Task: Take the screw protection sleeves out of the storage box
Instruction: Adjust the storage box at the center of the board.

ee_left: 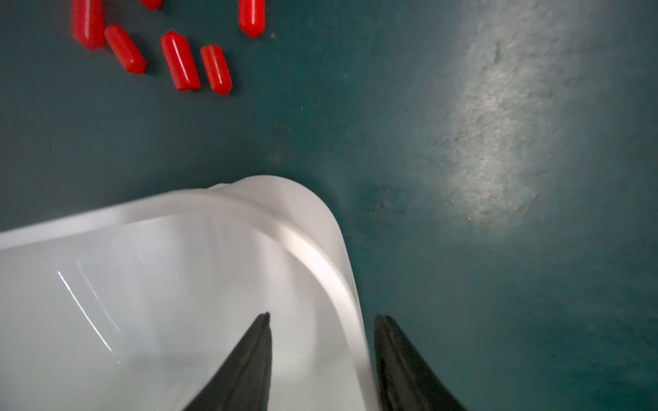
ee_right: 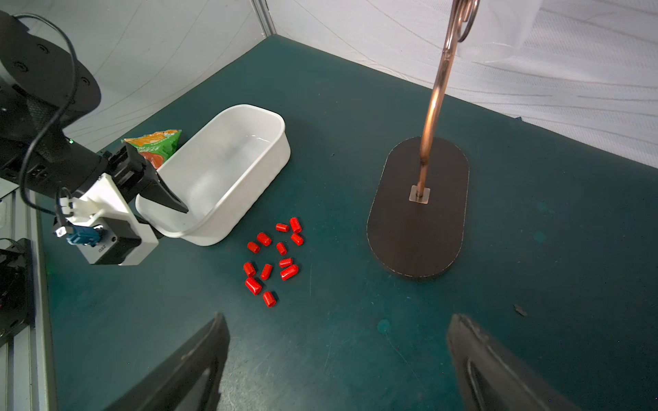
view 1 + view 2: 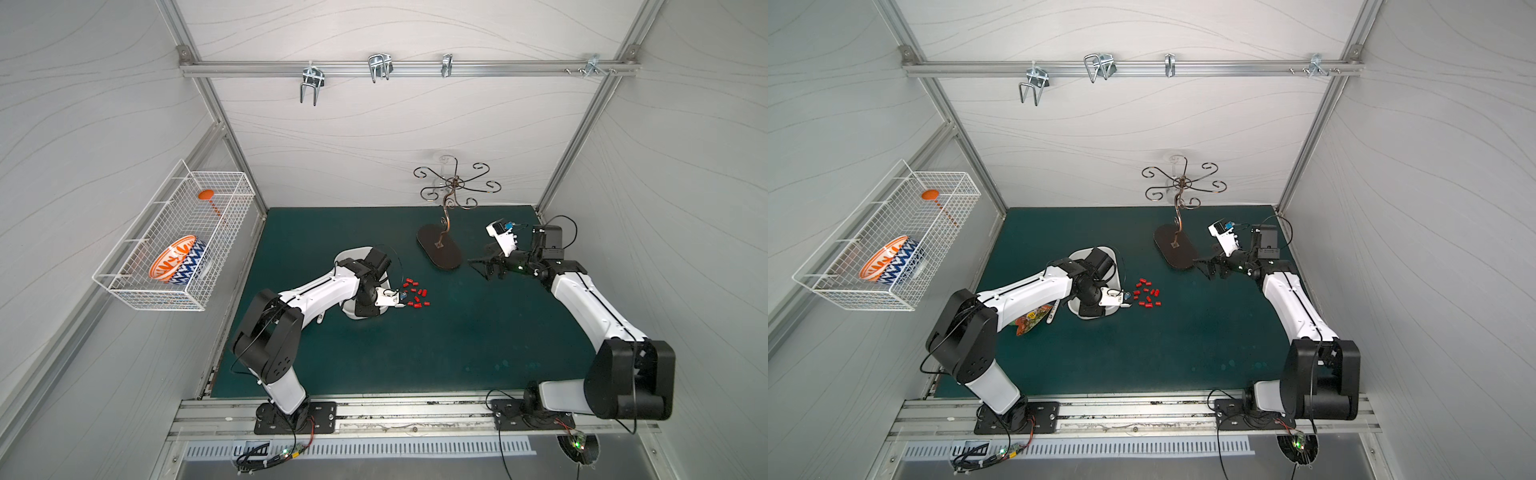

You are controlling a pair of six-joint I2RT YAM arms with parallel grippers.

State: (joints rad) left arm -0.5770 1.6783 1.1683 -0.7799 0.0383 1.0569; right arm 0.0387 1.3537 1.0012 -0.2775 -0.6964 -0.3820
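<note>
Between parted, unclamped left gripper (image 1: pixel 322 315) jaws: storage box (image 1: pixel 285 199) wall, probably light, stiff, slick; pinch here. Right gripper (image 2: pixel 338 316) wide apart, empty.

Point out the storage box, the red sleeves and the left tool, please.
storage box (image 2: pixel 263 174): right wrist view, outer long wall.
screw protection sleeves (image 2: pixel 281 248): right wrist view, one sleeve mid-cluster.
left tool (image 1: pixel 324 316): left wrist view, midway between fingertips.

Both top views were evenly lit, with walls (image 3: pixel 83 104) bowed at the edges. The left wrist view showed the box (image 1: pixel 285 227) rim smeared and glare on the mat (image 1: pixel 498 142).
</note>
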